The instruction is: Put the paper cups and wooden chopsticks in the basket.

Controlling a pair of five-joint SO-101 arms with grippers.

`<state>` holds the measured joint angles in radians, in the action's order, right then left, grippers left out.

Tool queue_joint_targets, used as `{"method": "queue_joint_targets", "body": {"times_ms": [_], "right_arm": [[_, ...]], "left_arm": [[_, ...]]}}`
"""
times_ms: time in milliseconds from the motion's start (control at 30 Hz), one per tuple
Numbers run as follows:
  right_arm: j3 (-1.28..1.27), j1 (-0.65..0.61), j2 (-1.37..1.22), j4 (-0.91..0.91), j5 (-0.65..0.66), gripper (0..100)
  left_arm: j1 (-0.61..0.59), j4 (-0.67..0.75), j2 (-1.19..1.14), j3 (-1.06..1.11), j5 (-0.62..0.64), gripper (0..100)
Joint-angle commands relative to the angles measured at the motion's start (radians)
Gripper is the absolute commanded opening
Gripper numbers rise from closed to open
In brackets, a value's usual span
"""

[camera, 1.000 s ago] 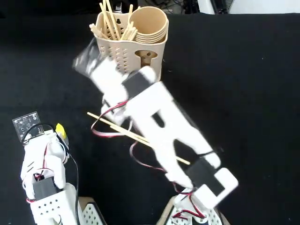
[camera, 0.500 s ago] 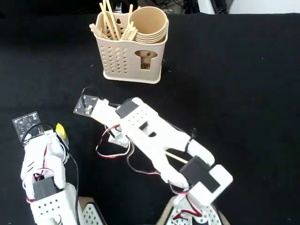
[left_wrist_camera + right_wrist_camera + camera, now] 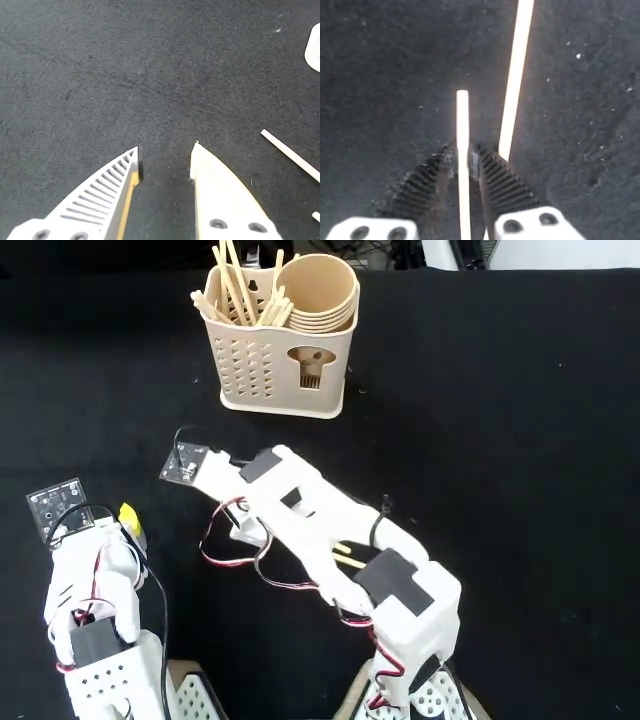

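On the table (image 3: 520, 440) | right end effector (image 3: 464, 148) back from basket (image 3: 250, 365), clamping chopstick (image 3: 462, 110) | left end effector (image 3: 166, 146) parted, unmoved

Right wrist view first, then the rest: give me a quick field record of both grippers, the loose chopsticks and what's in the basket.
right gripper: shut on one chopstick, over the black cloth
second chopstick: free on the cloth, close beside the gripped one
left gripper: open, empty, over bare cloth
basket: upright, on the far side from the arm bases
basket contents: stacked paper cups in one compartment, upright chopsticks in the other
left to do: two chopsticks not yet in the basket
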<state>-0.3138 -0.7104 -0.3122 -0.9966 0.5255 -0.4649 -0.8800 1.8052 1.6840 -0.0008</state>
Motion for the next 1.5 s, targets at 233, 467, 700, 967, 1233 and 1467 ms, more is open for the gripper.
{"method": "queue_joint_targets", "body": {"times_ms": [233, 467, 700, 967, 1233, 1467], "right_arm": [[0.076, 0.057, 0.068, -0.018, 0.000, 1.2], [0.216, 0.014, 0.082, -0.009, -0.075, 1.2], [0.387, -0.014, -0.116, 0.003, -0.087, 3.0], [0.481, -0.014, -0.177, -0.026, -0.141, 16.2], [0.450, -0.043, -0.179, -0.044, -0.138, 16.2], [0.452, -0.057, -0.266, 0.008, -0.138, 16.2]], "left_arm": [[0.010, -0.005, 0.009, 0.013, -0.008, 18], [0.010, -0.005, 0.009, 0.013, -0.008, 18], [0.010, -0.005, 0.009, 0.013, -0.008, 18], [0.012, -0.005, 0.009, 0.013, -0.008, 18], [0.012, -0.005, 0.009, 0.013, -0.008, 18], [0.010, -0.005, 0.009, 0.013, -0.008, 18]]}}
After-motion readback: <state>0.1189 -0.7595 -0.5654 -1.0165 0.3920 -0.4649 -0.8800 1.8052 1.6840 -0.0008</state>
